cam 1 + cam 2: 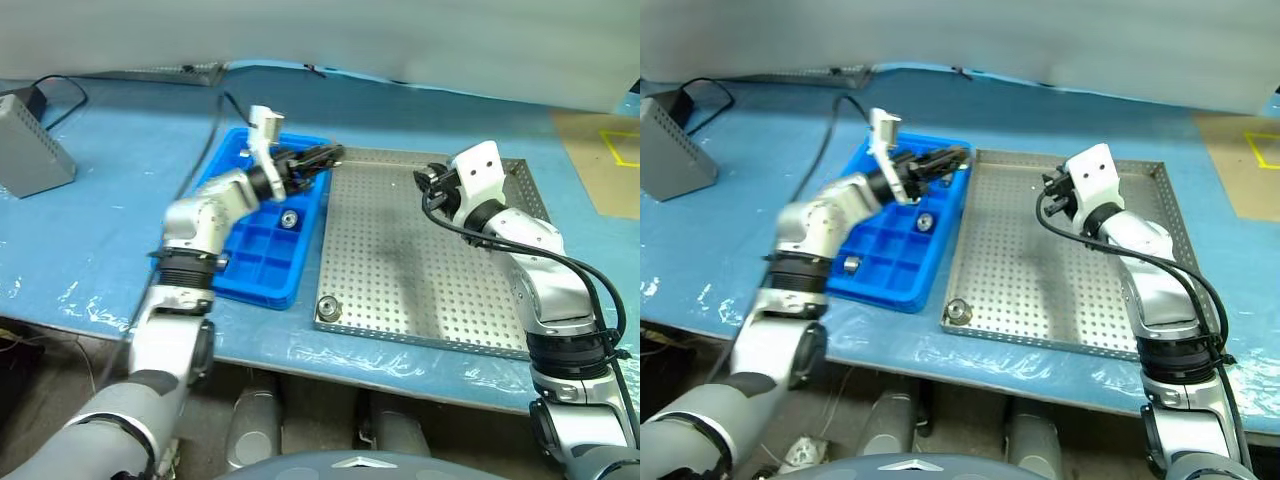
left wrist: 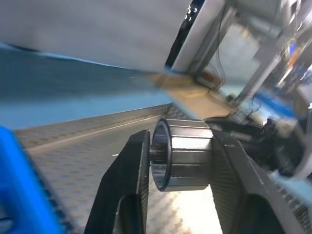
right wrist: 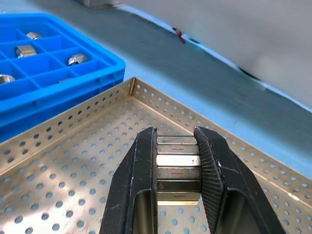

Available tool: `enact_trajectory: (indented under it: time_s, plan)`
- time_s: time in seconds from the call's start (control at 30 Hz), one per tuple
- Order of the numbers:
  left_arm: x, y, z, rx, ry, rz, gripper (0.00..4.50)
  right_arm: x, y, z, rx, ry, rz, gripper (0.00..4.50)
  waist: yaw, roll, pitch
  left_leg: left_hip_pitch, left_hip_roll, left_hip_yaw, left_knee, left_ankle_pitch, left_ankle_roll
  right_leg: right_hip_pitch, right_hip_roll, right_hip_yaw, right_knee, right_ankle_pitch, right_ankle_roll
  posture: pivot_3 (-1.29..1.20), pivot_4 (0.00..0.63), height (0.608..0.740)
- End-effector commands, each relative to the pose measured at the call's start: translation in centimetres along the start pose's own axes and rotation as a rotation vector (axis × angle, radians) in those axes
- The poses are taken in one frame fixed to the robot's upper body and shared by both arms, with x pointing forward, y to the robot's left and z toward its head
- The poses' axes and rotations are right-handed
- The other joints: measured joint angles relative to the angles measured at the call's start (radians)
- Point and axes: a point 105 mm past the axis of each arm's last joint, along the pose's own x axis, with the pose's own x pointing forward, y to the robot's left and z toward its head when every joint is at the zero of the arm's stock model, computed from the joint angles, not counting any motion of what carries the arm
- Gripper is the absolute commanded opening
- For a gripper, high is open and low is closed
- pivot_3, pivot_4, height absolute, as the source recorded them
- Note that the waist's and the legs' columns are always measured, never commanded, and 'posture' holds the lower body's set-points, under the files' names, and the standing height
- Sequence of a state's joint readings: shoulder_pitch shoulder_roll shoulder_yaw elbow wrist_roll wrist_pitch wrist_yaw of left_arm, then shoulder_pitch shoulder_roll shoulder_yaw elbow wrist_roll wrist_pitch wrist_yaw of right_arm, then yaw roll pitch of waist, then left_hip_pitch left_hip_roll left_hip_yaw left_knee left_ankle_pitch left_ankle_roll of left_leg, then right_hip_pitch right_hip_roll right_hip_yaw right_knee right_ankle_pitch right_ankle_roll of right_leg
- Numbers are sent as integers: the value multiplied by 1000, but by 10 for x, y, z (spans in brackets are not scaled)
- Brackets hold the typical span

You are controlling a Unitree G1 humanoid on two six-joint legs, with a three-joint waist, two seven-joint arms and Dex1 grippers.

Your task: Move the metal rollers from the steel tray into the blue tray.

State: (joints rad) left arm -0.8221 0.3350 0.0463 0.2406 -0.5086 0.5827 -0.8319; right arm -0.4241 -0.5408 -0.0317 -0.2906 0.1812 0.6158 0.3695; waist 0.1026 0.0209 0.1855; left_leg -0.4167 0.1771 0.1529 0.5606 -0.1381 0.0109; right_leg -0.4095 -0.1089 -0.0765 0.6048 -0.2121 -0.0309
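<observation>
**Desk:** Rollers first: where are they?

**Photographer:** Several small shiny silver cylindrical rollers sit in compartments of the bright blue plastic gridded tray (image 1: 262, 268); one (image 1: 289, 218) lies in a middle compartment by its right wall. Another roller (image 1: 327, 308) rests at the near left corner of the large grey perforated steel tray (image 1: 420, 290), which lies just right of the blue one on the blue-covered table (image 1: 110, 230).

**Desk:** And the grippers?

**Photographer:** Both carry one. The left gripper (image 2: 180, 161) hangs over the far right corner of the blue tray, its black fingers (image 2: 127, 180) pinching a ribbed metal roller (image 2: 181, 155) end to end. The right gripper (image 3: 176, 168) hovers above the far part of the steel tray, fingers (image 3: 141, 175) clamped on a silver roller (image 3: 177, 167) between them.

**Desk:** Anything else on the table?

**Photographer:** A grey box (image 1: 28, 158) with a black cable (image 1: 60, 95) stands at the far left edge.
</observation>
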Motion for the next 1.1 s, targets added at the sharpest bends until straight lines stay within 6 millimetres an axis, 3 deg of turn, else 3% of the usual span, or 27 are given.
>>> enact_trajectory:
  time_s: [0.03, 0.17, 0.33, 0.43, 0.57, 1.1]
  plan:
    - [-16, 0, 9, 134, 15, -1, 1341, -3, 3, 16, -22, -61, 12, 732, 0, 0, 0, 0, 0, 0, 0, 0, 0, 0, 0, 0, 0, 0, 0, 62, 150, 740]
    - [-49, 10, 2, 183, 102, 12, 1341, 0, 12, 13, -18, -54, 47, 732, -1, 0, 0, -1, 0, 0, 1, 0, 0, 0, -1, 0, 1, 0, 0, 83, 150, 740]
    - [-66, 30, -38, 173, 245, 73, 1341, 5, 22, 12, -19, -53, 82, 732, 2, 0, 0, 2, 0, 0, 0, 1, -2, 1, 0, 0, 2, 0, 0, 101, 150, 740]
    - [-69, 37, -52, 140, 271, 99, 1341, 7, 24, 13, -24, -55, 86, 732, 2, 0, 0, 3, 0, 0, 0, 1, -2, 2, 0, 0, 2, 0, 0, 97, 150, 740]
    - [-74, 29, -63, 98, 294, 49, 1341, 6, 25, 12, -23, -52, 90, 732, 2, -1, 1, 2, 0, 0, -1, 1, -3, 1, 0, 0, 2, 0, 0, 91, 150, 740]
    - [-95, 32, -97, 94, 444, 27, 1341, 3, 27, 5, -37, -26, 88, 732, -2, -1, 1, 3, 0, 0, -1, 2, -3, 1, 0, 1, 2, 0, -1, 74, 150, 740]
